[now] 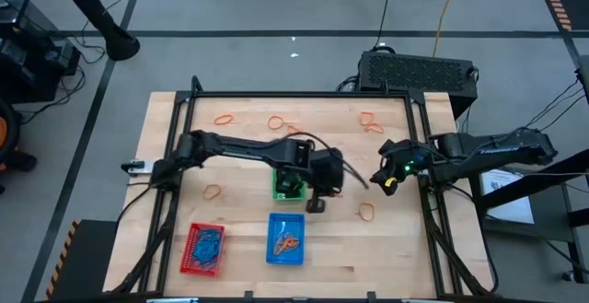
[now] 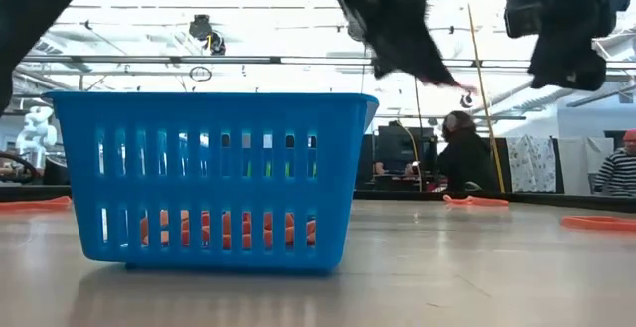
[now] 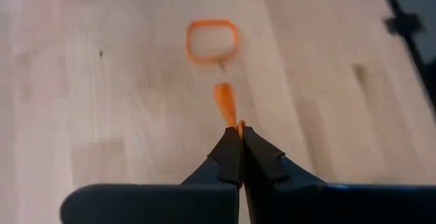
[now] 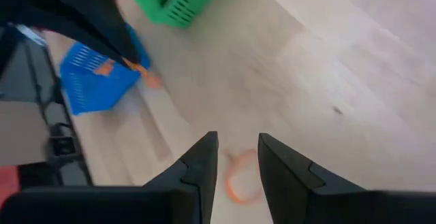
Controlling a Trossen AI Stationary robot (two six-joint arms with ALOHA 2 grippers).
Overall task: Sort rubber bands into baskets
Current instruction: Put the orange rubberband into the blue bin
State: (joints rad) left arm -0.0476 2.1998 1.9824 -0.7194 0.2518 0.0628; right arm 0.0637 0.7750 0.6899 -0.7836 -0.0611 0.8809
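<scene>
Pinching one orange rubber band [image 3: 223, 103] between closed fingers, the left gripper [image 3: 240, 130] hung at frame centre. It should carry it straight to the blue basket [image 1: 271, 250], lower centre, releasing low. The right gripper [image 4: 237, 149] was moving with fingers apart.

Count, relative to the green plastic mesh basket [image 1: 289, 186]: three baskets in all, the other two being a blue mesh basket [image 1: 285, 239] and a red mesh basket [image 1: 203, 249], both nearer the front edge. Loose orange rubber loops on the wooden desk [image 1: 248, 151]: at least six; further bands inside blue and red baskets, uncountable.
</scene>
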